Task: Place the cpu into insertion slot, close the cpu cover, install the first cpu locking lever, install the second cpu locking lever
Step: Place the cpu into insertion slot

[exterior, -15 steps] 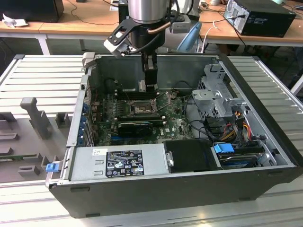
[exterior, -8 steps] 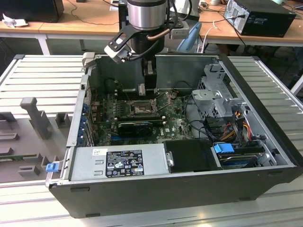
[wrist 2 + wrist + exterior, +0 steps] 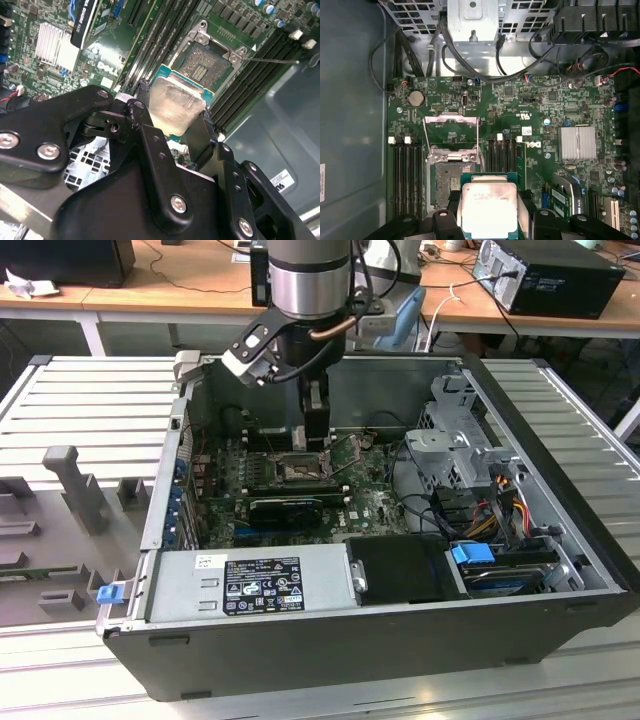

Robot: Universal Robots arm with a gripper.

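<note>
Wooden benches (image 3: 180,290) stand behind a ribbed metal table (image 3: 90,390) that carries an open computer case (image 3: 300,640), with the arm reaching down into it. The gripper (image 3: 317,435) has its jaws pinching the chip (image 3: 487,210) by two opposite edges, its silver top showing in both wrist views. The chip hangs above the green board (image 3: 520,110), close beside the socket (image 3: 445,185), not seated. The cover (image 3: 451,119) lies flipped open, leaving the socket bare.
</note>
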